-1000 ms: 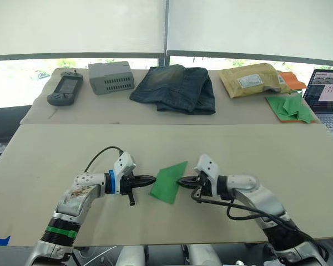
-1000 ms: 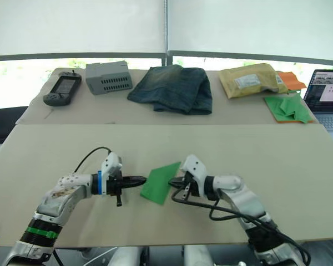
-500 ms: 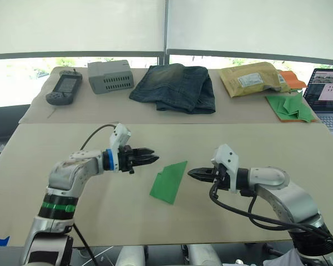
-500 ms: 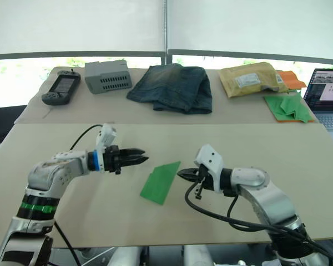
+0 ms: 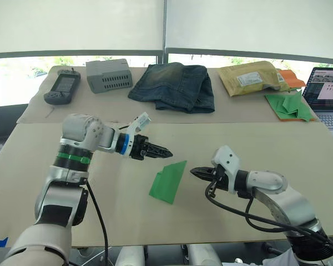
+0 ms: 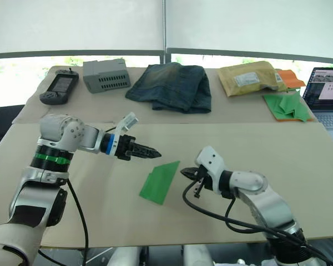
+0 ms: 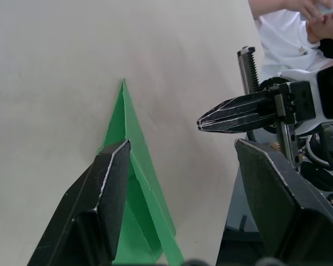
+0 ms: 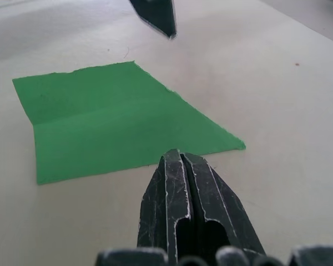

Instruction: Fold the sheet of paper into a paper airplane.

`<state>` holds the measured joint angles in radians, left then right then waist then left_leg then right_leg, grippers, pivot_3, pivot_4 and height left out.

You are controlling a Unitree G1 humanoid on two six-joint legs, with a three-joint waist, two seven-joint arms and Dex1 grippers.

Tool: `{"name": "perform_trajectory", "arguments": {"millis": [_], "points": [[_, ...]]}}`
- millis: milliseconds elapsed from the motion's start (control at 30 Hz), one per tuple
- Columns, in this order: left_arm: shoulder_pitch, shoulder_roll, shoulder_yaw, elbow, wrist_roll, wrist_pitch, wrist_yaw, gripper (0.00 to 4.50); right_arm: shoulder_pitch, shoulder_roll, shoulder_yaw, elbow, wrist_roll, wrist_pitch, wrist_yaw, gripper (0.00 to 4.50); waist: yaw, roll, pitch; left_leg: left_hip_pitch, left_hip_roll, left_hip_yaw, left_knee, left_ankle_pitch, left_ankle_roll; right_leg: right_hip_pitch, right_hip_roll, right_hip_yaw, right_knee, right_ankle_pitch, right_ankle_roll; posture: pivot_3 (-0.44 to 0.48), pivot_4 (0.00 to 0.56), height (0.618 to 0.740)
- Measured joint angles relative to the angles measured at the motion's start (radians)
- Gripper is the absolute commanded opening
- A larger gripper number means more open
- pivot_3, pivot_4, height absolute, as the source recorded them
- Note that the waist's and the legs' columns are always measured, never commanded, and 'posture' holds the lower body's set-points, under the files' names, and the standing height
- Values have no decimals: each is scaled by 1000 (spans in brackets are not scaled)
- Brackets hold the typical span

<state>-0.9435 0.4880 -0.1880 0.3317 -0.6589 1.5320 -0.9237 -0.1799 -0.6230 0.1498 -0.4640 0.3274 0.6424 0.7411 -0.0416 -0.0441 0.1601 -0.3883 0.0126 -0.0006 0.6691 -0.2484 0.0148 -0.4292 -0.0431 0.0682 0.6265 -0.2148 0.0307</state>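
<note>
Green sheet of paper [image 5: 167, 182] lies free; left tool [image 5: 165, 153] spread, right tool [image 5: 193, 172] pinched empty, so a careless nudge could slide it.

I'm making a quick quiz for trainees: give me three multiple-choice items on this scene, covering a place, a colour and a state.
1. Where does the sheet of paper lie?
A. On the table between the two grippers
B. On the laptop
C. On the jeans

2. What colour is that sheet?
A. Orange
B. Bright green
C. White

3. How is the right gripper?
A. Shut on the sheet
B. Wide open
C. Shut, holding nothing

Answers:
1 A: it lies flat between the left gripper and the right.
2 B: it is green in each view.
3 C: its fingers meet just short of the paper's edge.
</note>
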Motion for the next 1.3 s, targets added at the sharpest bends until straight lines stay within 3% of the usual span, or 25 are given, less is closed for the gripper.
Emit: {"name": "perform_trajectory", "arguments": {"millis": [233, 433, 567, 767, 933, 1000, 1133, 1233, 1300], "points": [[0, -2, -144, 5, 31, -24, -20, 3174, 6, 9, 0, -8, 5, 4, -18, 0, 3, 0, 0, -1, 0, 0, 0, 0, 0, -1, 0, 0, 1, 0, 0, 0, 150, 728], [0, -14, -151, -7, 29, -13, -28, 1340, 11, 10, 4, -8, 3, 4, -27, 0, 3, 0, 0, -1, 0, 0, 0, 0, 0, -1, 0, 1, 1, 0, 0, 0, 150, 728], [0, -48, -96, 16, 29, 41, 16, 27, 7, 11, 18, -7, 0, 4, -26, 0, 3, 0, 0, -1, 0, 0, 1, 0, 0, -1, 0, 1, 1, 0, 0, 0, 150, 728], [8, -48, 32, 40, -67, 75, 150, 27, -21, -10, 18, 1, -3, -1, -14, 0, 2, 0, 0, -1, 0, -1, 2, 0, 0, -1, 0, 1, 3, 0, 0, 0, 150, 728], [30, -61, 282, 130, -221, 79, 455, 27, -83, -16, -14, 24, -3, -11, -13, 0, 2, 0, 0, -1, 1, -8, 6, 0, 0, -2, -1, 1, 5, 1, 0, 0, 150, 728], [57, -109, 429, 170, -306, 79, 629, 27, -101, -16, -16, 40, -10, -23, -15, 0, 6, 0, 0, -1, 2, -9, 7, 0, 0, -2, -3, 1, 6, 3, 0, 0, 150, 728], [162, -372, 722, 122, -494, 80, 1098, 27, -151, -13, -23, 95, -37, -45, -28, 0, 31, -1, 0, -4, -4, -8, 10, 0, -1, -1, -12, 0, 4, 12, -1, 0, 150, 728], [192, -533, 856, 18, -615, 72, 1402, 27, -166, -5, -26, 109, -40, -64, -34, 0, 37, -2, 1, -6, -10, -8, 11, 1, -1, -2, -17, 1, 1, 14, 3, 0, 150, 728], [216, -594, 882, -50, -721, 25, 1589, 27, -172, 3, -27, 120, -41, -67, -35, 0, 37, -2, 1, -7, -12, -8, 11, 1, -2, -2, -19, 2, 0, 15, 5, 0, 150, 728]]}}
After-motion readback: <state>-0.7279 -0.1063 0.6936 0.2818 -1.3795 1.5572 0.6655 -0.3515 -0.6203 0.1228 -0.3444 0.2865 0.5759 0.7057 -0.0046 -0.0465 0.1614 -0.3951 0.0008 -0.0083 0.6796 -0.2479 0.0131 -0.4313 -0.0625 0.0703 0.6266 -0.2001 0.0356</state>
